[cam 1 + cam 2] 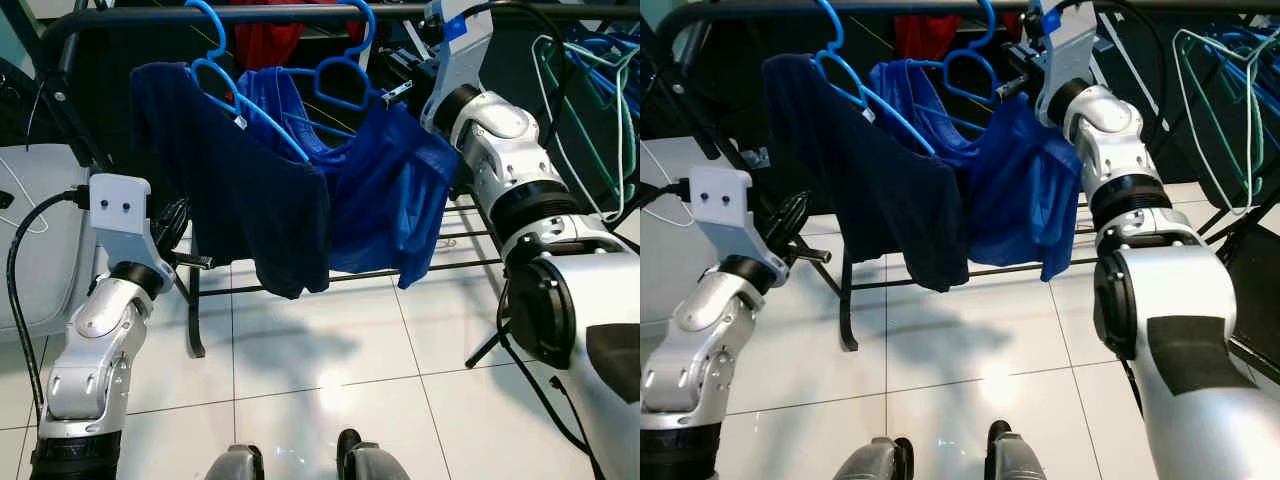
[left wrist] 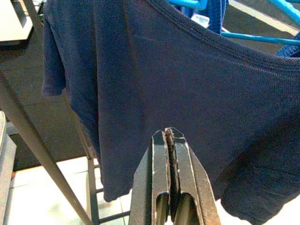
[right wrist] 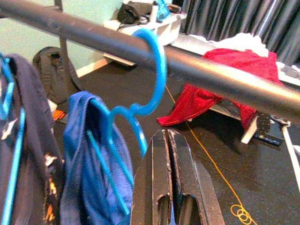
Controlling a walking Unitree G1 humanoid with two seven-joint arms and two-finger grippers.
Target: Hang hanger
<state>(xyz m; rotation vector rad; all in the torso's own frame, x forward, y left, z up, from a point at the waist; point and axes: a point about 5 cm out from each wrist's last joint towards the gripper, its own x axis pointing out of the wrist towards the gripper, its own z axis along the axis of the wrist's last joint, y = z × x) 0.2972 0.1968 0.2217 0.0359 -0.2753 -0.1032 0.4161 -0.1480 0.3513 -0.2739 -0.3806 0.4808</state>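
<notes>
A black rail (image 1: 300, 15) carries two blue hangers. The left hanger (image 1: 215, 70) holds a dark navy shirt (image 1: 240, 190). The right hanger (image 1: 345, 75) holds a brighter blue shirt (image 1: 390, 190), and its hook (image 3: 157, 70) sits over the rail (image 3: 225, 77). My right gripper (image 1: 397, 92) is raised beside this hanger's right shoulder, just below the rail; its fingers (image 3: 159, 154) are shut with nothing between them. My left gripper (image 1: 195, 262) is low at the left, shut and empty, pointing at the navy shirt (image 2: 187, 84) without touching it.
Several green wire hangers (image 1: 590, 90) hang at the far right. A red garment (image 1: 265, 40) lies behind the rail. A white unit (image 1: 40, 230) stands at the left. The rack's lower bars (image 1: 450, 268) and leg (image 1: 195, 320) cross the tiled floor ahead of my feet (image 1: 300, 462).
</notes>
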